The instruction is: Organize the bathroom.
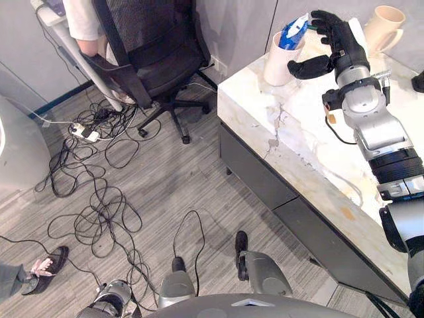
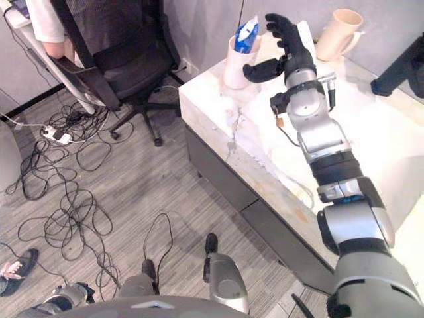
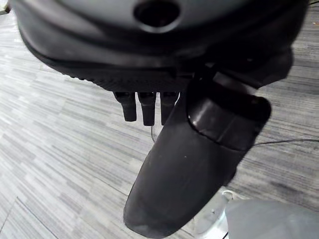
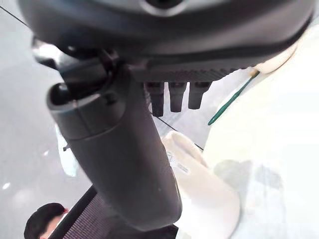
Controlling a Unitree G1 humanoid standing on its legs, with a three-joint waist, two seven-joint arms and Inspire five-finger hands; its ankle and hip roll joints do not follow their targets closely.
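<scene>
Right hand [image 1: 334, 40]: upper right, fingers spread loose, just beside the cup
White cup [image 1: 281, 63]: on marble counter [image 1: 311, 152], blue-white tube [image 1: 293, 33] standing in it
Beige mug [image 1: 383, 26]: top right corner
Office chair [image 1: 149, 53]: upper left

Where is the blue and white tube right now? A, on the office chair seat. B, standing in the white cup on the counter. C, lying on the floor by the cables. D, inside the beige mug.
B: the blue and white tube stands in the white cup near the counter's corner, beside the right hand.
</scene>
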